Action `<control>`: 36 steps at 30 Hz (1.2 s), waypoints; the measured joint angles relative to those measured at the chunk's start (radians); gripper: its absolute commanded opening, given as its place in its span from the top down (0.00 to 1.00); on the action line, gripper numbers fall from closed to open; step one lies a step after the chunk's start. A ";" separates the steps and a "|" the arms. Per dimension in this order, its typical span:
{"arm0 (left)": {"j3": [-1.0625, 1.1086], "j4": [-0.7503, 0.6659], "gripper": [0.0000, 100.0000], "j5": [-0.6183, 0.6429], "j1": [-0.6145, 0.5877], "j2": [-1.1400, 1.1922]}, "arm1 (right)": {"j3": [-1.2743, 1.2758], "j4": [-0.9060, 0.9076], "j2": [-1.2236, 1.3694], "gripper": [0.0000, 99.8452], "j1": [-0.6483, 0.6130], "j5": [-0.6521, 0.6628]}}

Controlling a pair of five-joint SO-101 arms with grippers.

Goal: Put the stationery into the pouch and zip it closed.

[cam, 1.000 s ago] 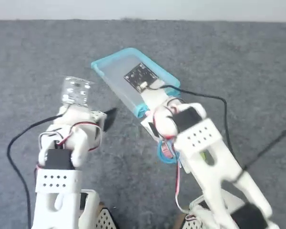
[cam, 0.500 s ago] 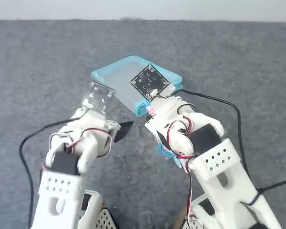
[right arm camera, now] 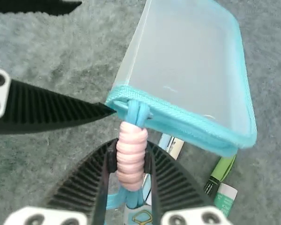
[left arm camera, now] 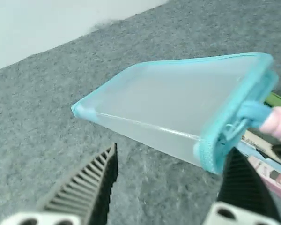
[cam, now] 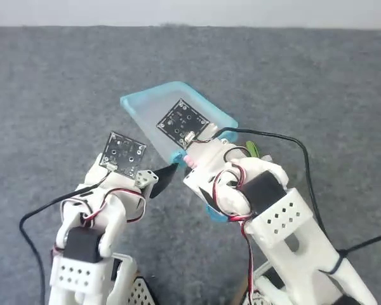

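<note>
A translucent pouch with teal edging lies tilted on the grey carpet, also seen in the left wrist view and the right wrist view. My right gripper is shut on the pink zipper pull at the pouch's near corner. My left gripper stands open just in front of the pouch's near end, one black finger pointing at the corner beside the pull. Stationery lies under the right arm: a green marker and flat packets.
Grey carpet covers the table, with a pale wall along the far edge. A black cable arcs off the right arm. A teal loop hangs below the right wrist.
The left arm has swung in toward the pouch's near corner. The right gripper has kept hold of the pink pull while the pouch has turned and shifted slightly.
</note>
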 measured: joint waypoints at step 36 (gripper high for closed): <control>0.071 -0.169 0.66 0.002 0.040 0.161 | -0.002 0.028 -0.014 0.99 0.000 0.000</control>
